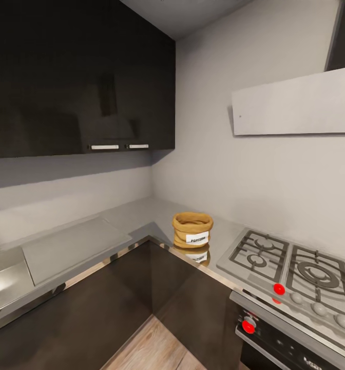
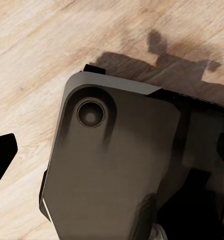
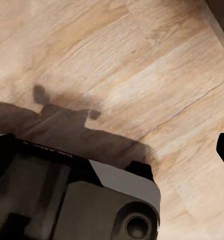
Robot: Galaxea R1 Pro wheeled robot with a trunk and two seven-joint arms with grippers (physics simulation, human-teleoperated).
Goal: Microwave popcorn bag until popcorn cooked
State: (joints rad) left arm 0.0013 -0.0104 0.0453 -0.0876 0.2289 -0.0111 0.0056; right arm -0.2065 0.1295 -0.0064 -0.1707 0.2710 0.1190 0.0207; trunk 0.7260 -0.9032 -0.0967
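Head view, lower centre: popcorn bag (image 1: 192, 229) upright on the countertop (image 1: 136, 213) corner, beside the hob (image 1: 290, 270); we judge the reach comes next, from where our base already stands; whether our grippers are spread or pressed together, we cannot tell.

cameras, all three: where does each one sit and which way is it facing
Head view: on the robot's head, facing the kitchen corner, with the popcorn bag on the countertop beside the gas hob.
Left wrist view: near the left pincer, facing down at the wooden floor and the robot's base.
Right wrist view: likewise, floor and base.
Shared: both wrist views show floor and base.
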